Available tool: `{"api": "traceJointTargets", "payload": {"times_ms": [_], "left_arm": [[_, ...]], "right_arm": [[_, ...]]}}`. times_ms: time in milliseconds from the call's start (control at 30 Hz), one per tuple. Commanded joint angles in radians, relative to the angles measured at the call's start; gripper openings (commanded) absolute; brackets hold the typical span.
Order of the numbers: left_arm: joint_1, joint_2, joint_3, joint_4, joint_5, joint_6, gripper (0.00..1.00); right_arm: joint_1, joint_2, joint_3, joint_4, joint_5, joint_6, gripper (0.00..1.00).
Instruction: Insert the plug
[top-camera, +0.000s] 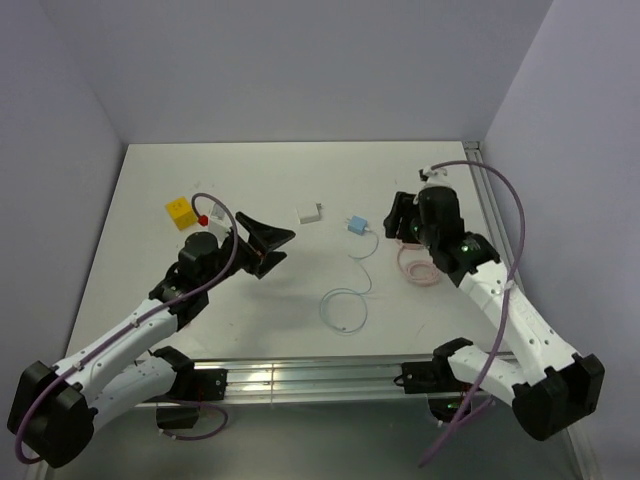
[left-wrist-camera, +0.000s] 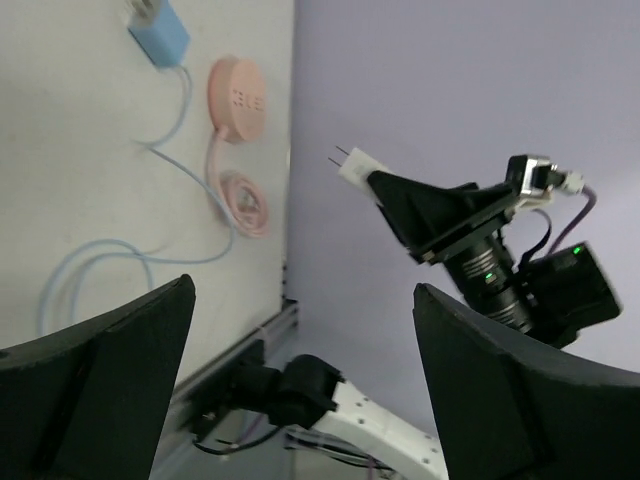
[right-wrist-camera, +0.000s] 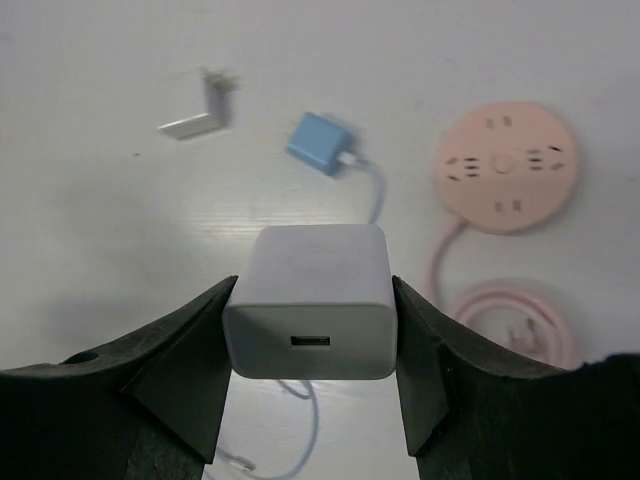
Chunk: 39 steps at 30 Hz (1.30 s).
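The right gripper (top-camera: 402, 216) is up off the surface with its jaws clamped on the flat sides of a white cube-shaped adapter block (right-wrist-camera: 310, 270). The block's small port faces back toward the wrist, and two metal prongs point away from it. The left gripper (top-camera: 280, 248) hangs in the air with its jaws spread wide and nothing between them.

Another plug, a small light-blue rectangular connector (top-camera: 356, 225), lies untouched on the pale grey surface (top-camera: 250, 170), toward the far edge and a little right of the middle. Its thin white cable (top-camera: 345, 310) trails toward the near edge and curls into a loop there.

To my eye the insertion has not begun, and the step in hand is carrying the held white plug to the pink socket. The right jaws already hold it. They would have to come down square over the socket and push the prongs in. I cannot tell from here which opening it is meant for.

A round pink socket disc (right-wrist-camera: 505, 165) with a coiled pink cord (right-wrist-camera: 525, 335) sits near the right edge. A small white folded-prong piece (top-camera: 310, 212) lies just left of the light-blue plug. A yellow block (top-camera: 181, 212) and a tiny red thing (top-camera: 203, 219) sit toward the left edge. Plain lilac walls (top-camera: 300, 70) close in three sides, and an aluminium rail (top-camera: 300, 380) runs along the near edge.
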Motion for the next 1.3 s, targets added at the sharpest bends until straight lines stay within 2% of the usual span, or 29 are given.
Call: {"api": "traceJointTargets", "payload": {"times_ms": [0,167,333,433,600,667,833,1267], "left_arm": [[0.002,-0.063,0.046,-0.062,-0.084,0.202,0.94],[0.001,-0.106,0.058,-0.109,-0.121,0.326,0.93],[0.002,-0.131,0.034,-0.108,-0.109,0.365,0.91],[0.001,-0.135,0.014,-0.097,-0.095,0.374,0.90],[-0.001,-0.132,-0.009,-0.090,-0.077,0.388,0.90],[-0.010,-0.121,-0.009,-0.085,-0.083,0.397,0.90],[-0.053,-0.106,-0.014,-0.070,-0.091,0.408,0.90],[-0.072,-0.082,0.012,-0.097,-0.094,0.432,0.90]], "right_arm": [[-0.128,0.065,0.139,-0.158,-0.029,-0.097,0.00],[-0.211,0.231,0.279,-0.266,0.009,-0.256,0.00],[-0.286,0.390,0.369,-0.301,0.075,-0.353,0.00],[-0.365,0.440,0.371,-0.265,-0.001,-0.369,0.00],[-0.415,0.429,0.251,-0.116,-0.041,-0.450,0.00],[-0.448,0.429,0.221,-0.064,-0.104,-0.471,0.00],[-0.462,0.477,0.237,-0.042,-0.175,-0.510,0.00],[-0.482,0.622,0.277,0.041,-0.207,-0.570,0.00]]}}
